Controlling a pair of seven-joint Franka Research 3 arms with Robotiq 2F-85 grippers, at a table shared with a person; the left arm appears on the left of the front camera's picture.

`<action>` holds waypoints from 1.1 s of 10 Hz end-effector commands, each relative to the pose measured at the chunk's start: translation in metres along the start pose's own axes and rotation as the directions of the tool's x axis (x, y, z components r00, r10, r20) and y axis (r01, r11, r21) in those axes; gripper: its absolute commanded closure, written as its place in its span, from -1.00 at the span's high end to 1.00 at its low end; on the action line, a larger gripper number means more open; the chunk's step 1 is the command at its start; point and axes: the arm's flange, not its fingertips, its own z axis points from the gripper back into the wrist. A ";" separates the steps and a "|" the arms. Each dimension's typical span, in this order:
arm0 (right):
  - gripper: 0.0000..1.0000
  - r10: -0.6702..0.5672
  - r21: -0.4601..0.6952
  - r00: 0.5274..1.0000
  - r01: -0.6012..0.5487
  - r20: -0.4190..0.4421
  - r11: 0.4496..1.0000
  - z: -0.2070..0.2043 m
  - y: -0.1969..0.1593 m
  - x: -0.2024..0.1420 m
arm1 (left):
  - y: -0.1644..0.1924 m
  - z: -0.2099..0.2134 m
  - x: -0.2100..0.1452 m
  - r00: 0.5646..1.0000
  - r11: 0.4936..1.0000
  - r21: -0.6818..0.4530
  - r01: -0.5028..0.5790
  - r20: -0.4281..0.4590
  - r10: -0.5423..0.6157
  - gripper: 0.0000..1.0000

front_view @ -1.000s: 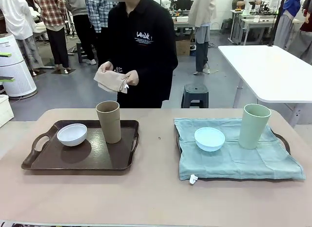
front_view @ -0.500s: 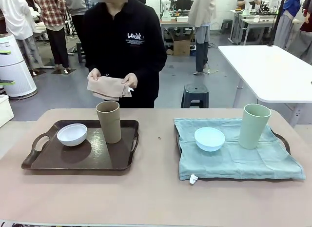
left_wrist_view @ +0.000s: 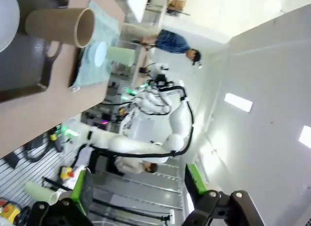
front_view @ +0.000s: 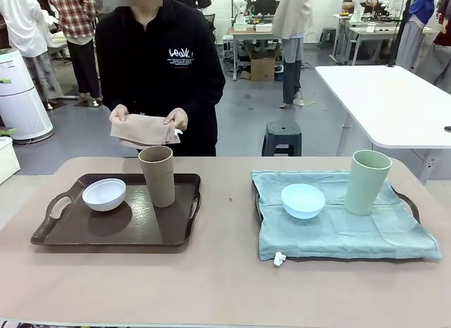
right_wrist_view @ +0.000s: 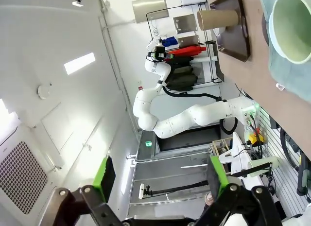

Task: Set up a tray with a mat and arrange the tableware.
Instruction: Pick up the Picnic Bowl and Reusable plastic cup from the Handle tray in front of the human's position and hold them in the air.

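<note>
The white bowl (front_view: 104,194) sits upright on a bare brown tray (front_view: 84,233), in its far left part. The tan cup (front_view: 157,175) stands upright at the bowl's 3 o'clock, near it but not touching, close to the tray's far rim. The light blue bowl (front_view: 303,200) rests on a blue-green mat (front_view: 352,233). The mat is draped over a second tray (front_view: 411,203) (only a dark handle and a sliver of rim peek out). The green cup (front_view: 368,182) stands upright at that bowl's 3 o'clock, near the mat's far right corner. A small white tag (front_view: 279,258) hangs at the mat's near left corner.

Both trays lie on the tan surface (front_view: 225,286), well apart, the bare one at 9 o'clock and the covered one at 3 o'clock from the robot's side. At 12 o'clock from the bare tray, past the surface's far edge, a person (front_view: 158,67) in a black top holds a folded tan cloth (front_view: 141,130) at waist height, with one of the person's hands (front_view: 176,119) on each end.

In the left wrist view the left hand (left_wrist_view: 138,175) has its green-padded fingers spread wide, nothing between them, and the tan cup shows at 11 o'clock. In the right wrist view the right hand (right_wrist_view: 160,175) is likewise spread and empty, with the green cup's mouth at 2 o'clock.
</note>
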 end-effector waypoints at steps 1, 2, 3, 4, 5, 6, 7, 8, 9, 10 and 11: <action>1.00 0.003 0.007 1.000 -0.003 -0.005 1.000 0.000 0.001 0.000 | 0.007 -0.003 0.002 1.000 0.997 -0.082 -0.001 0.022 0.003 1.00; 1.00 0.003 0.007 1.000 -0.003 -0.005 1.000 0.000 0.001 0.000 | 0.007 -0.003 0.002 1.000 0.997 -0.082 -0.001 0.022 0.003 1.00; 1.00 0.003 0.007 1.000 -0.003 -0.005 1.000 0.000 0.001 0.000 | 0.007 -0.003 0.002 1.000 0.997 -0.082 -0.001 0.022 0.003 1.00; 1.00 0.003 0.007 1.000 -0.003 -0.005 1.000 0.000 0.001 0.000 | 0.007 -0.003 0.002 1.000 0.997 -0.082 -0.001 0.022 0.003 1.00; 1.00 0.003 0.007 1.000 -0.003 -0.005 1.000 0.000 0.001 0.000 | 0.007 -0.003 0.002 1.000 0.997 -0.082 -0.001 0.022 0.003 1.00; 1.00 0.003 0.007 1.000 -0.003 -0.005 1.000 0.000 0.001 0.000 | 0.007 -0.003 0.002 1.000 0.997 -0.082 -0.001 0.022 0.003 1.00; 1.00 0.003 0.007 1.000 -0.003 -0.005 1.000 0.000 0.001 0.000 | 0.007 -0.003 0.002 1.000 0.997 -0.082 -0.001 0.022 0.003 1.00; 1.00 0.003 0.007 1.000 -0.003 -0.005 1.000 0.000 0.001 0.000 | 0.007 -0.003 0.002 1.000 0.997 -0.082 -0.001 0.022 0.003 1.00; 1.00 0.003 0.007 1.000 -0.003 -0.005 1.000 0.000 0.001 0.000 | 0.007 -0.003 0.002 1.000 0.997 -0.082 -0.001 0.022 0.003 1.00; 1.00 0.003 0.007 1.000 -0.003 -0.005 1.000 0.000 0.001 0.000 | 0.007 -0.003 0.002 1.000 0.997 -0.082 -0.001 0.022 0.003 1.00; 1.00 0.000 -0.001 1.000 0.000 -0.005 1.000 -0.002 0.000 0.001 | 0.007 -0.003 0.003 1.000 0.997 -0.072 -0.009 0.012 0.010 1.00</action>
